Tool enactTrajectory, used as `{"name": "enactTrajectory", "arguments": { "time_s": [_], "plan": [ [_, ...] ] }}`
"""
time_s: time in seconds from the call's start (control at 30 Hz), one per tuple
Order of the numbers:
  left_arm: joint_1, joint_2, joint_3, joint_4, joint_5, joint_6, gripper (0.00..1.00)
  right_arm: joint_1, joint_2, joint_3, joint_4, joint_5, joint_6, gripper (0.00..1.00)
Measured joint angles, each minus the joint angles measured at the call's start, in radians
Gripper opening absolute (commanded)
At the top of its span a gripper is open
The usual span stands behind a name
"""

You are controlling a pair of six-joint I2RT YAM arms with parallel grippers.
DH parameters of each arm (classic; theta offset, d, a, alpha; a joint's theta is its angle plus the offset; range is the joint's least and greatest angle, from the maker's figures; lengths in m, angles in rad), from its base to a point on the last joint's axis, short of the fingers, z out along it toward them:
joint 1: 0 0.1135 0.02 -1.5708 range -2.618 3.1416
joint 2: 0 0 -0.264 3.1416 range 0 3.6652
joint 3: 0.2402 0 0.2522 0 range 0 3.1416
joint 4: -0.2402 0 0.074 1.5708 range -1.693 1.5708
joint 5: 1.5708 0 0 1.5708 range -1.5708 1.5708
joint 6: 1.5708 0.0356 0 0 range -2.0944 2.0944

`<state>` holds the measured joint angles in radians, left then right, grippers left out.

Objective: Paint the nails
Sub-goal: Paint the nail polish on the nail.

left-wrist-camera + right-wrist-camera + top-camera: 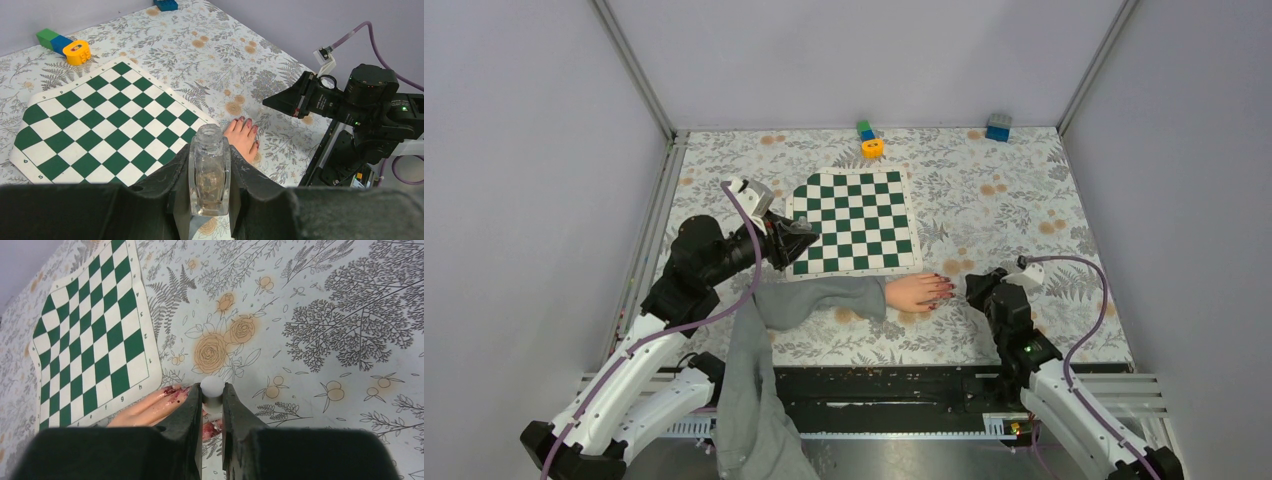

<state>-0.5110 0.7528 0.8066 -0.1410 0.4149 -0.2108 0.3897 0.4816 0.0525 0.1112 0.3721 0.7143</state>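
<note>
One chessboard (854,222), one bottle (209,172), one hand (917,292), four toy blocks (872,148).

Bystanders on my floral table (1024,210)
I see a green-and-white chess mat (854,222) left of centre; beyond it, an orange block (872,148) just beside a green-and-blue block (864,129); another blue block (998,127) far right.

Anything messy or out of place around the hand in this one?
Yes: dark red polish is smeared over the fingertip skin of the pale hand, not just the nails.
</note>
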Motion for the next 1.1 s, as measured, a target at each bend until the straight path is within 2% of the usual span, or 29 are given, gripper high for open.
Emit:
{"name": "enactTrajectory", "arguments": {
  "time_s": [0.23,0.8,1.1],
  "plan": [
    [0.000,0.000,0.000,0.000,0.000,0.000,0.00,0.000,0.084,0.000,0.031,-0.031,-0.013,0.00],
    [0.000,0.000,0.000,0.000,0.000,0.000,0.00,0.000,0.097,0.000,0.039,-0.045,-0.014,0.00],
    [0.000,0.000,0.000,0.000,0.000,0.000,0.00,0.000,0.156,0.000,0.053,-0.045,-0.018,0.00]
  ]
}}
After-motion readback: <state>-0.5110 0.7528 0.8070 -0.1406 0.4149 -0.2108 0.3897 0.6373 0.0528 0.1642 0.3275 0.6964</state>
